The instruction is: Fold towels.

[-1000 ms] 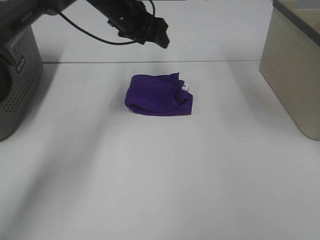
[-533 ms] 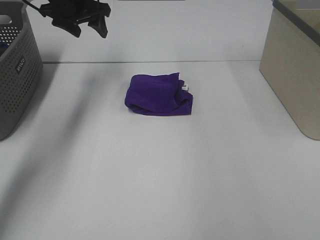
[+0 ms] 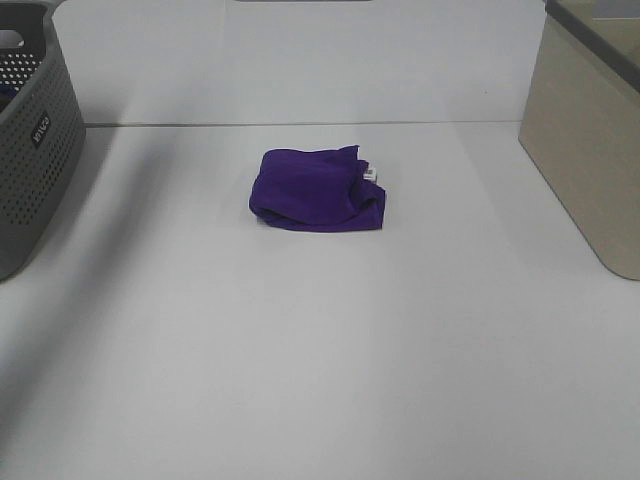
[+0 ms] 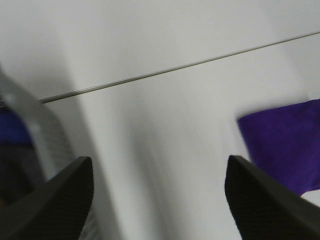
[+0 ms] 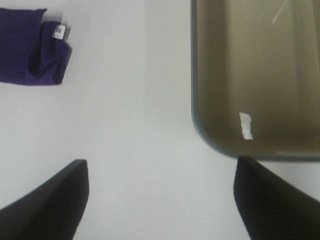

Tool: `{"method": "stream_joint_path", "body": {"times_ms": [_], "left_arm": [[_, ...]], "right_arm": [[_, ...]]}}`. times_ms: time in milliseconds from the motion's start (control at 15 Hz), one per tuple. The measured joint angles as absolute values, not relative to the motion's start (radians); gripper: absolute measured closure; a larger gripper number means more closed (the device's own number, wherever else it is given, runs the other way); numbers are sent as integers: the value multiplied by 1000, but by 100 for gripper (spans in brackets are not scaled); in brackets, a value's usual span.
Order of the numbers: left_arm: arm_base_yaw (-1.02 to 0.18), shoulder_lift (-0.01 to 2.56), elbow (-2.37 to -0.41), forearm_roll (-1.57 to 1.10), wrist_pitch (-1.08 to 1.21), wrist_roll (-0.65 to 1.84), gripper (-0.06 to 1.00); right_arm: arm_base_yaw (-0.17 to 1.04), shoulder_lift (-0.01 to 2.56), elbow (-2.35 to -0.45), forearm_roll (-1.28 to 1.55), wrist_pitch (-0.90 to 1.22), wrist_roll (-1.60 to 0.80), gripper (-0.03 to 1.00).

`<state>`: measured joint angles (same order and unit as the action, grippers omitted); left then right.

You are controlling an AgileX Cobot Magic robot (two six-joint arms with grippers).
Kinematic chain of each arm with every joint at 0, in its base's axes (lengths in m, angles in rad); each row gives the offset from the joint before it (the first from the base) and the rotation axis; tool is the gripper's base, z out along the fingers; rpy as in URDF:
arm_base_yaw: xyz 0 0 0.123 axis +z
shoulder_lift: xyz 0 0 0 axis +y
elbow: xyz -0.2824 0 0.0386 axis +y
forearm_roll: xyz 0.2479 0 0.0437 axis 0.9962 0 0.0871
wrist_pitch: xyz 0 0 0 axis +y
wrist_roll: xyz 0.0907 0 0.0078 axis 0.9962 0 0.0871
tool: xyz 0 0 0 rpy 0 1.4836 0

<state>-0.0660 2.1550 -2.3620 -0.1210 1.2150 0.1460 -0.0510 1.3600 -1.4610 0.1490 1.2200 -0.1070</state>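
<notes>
- Purple towel (image 3: 317,190) lies bunched and loosely folded near the middle of the white surface (image 3: 320,360); small white tag (image 3: 369,175) is seen at its right edge.
- Grey perforated basket (image 3: 30,150) is at the far left, beige bin (image 3: 590,130) at the far right; both well apart from the towel.
- No arm is visible in the exterior high view.
- Left claw (image 4: 160,200): fingers spread, nothing pinched. It is positioned above bare surface, between the grey basket's edge and the towel's near edge.
- Right claw (image 5: 160,200): fingers spread, nothing held. It hangs above bare surface beside the beige bin, whose interior holds only a small white scrap (image 5: 245,125); the towel and tag are seen off to one side.
- Step judged: towel looks roughly folded but lumpy, upper layer rumpled; either tidying or placing away is likely due next.
- Advice if regrasped: two corners of one edge should be taken, one per claw, pinched low at the surface so only the intended layers are caught.
- Tag edge can be used as an orientation reference.
- Lift should be kept level, edges aligned before release.
- Risk: soft cloth bunches if dragged, so it is better lifted than slid.
</notes>
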Motion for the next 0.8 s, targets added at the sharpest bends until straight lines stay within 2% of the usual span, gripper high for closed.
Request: {"method": "stream_joint_path", "body": {"times_ms": [133,467,600,667,733,800], "left_arm": [[-34,2027,-2204,-47,1214,147,27],[136,1520,-1554,-46,1215,181,27],[141,1299,-1317,-49,1170,217,27],[141,1254,-1264,-51,1154,218,27],[141,1047,-1080,-62,1096,218,27],[141,971,-1005,-62,1081,218,27]], "right_arm": [[-51,1246,-1347,151,1220,-107,18],[-51,854,-1021,151,1221,-84,18],[-51,687,-925,148,1215,-81,18],[-51,652,-904,147,1200,-74,18],[-51,503,-803,143,1130,-63,18],[-51,446,-763,138,1114,-62,18]]}}
